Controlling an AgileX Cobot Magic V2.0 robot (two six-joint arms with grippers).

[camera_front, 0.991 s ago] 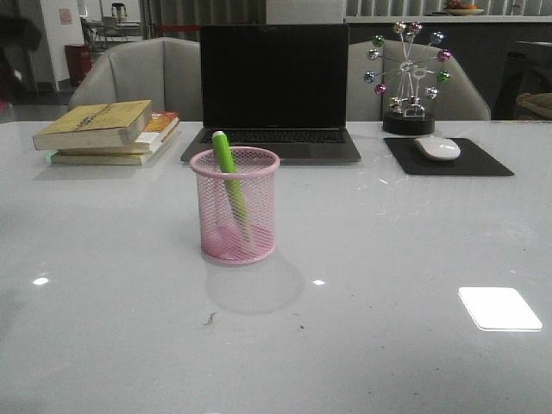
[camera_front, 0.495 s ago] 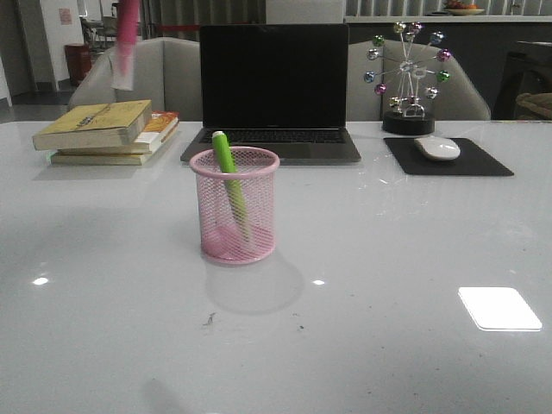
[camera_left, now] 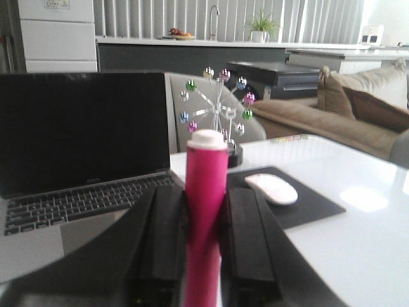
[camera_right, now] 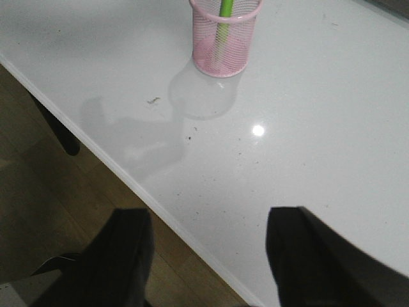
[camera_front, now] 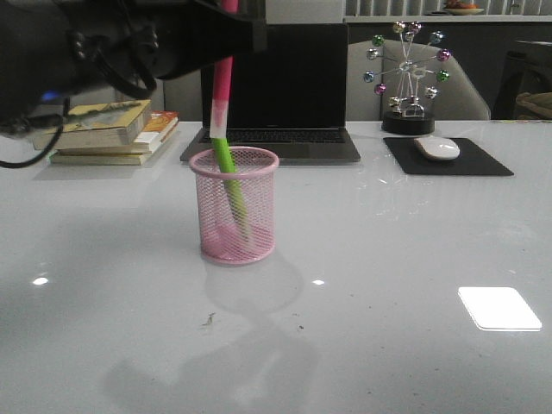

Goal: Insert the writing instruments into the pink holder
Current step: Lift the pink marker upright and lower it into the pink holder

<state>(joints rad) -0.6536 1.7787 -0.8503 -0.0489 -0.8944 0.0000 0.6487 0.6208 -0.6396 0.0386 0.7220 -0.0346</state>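
Note:
The pink holder (camera_front: 235, 205) stands mid-table in front of the laptop, with the green marker (camera_front: 226, 159) leaning inside it, its top above the rim. My left gripper (camera_front: 231, 13) hangs high over the holder, shut on the magenta marker (camera_front: 222, 90), which points down with its whitish end just above the green marker's top. In the left wrist view the magenta marker (camera_left: 206, 211) sits clamped between both black fingers (camera_left: 167, 243). My right gripper (camera_right: 209, 220) is open and empty over the table's near edge; the holder (camera_right: 224, 35) and green marker (camera_right: 225, 9) show far off in that view.
Behind the holder are an open laptop (camera_front: 273, 90), a stack of books (camera_front: 108, 131) at the left, and a white mouse (camera_front: 438, 148) on a black pad with a ball ornament (camera_front: 408, 73) behind it. The floor (camera_right: 77, 211) shows past the table edge.
My left arm has swung in from the upper left, carrying the magenta marker rightwards to above the holder. The holder and green marker have not moved.

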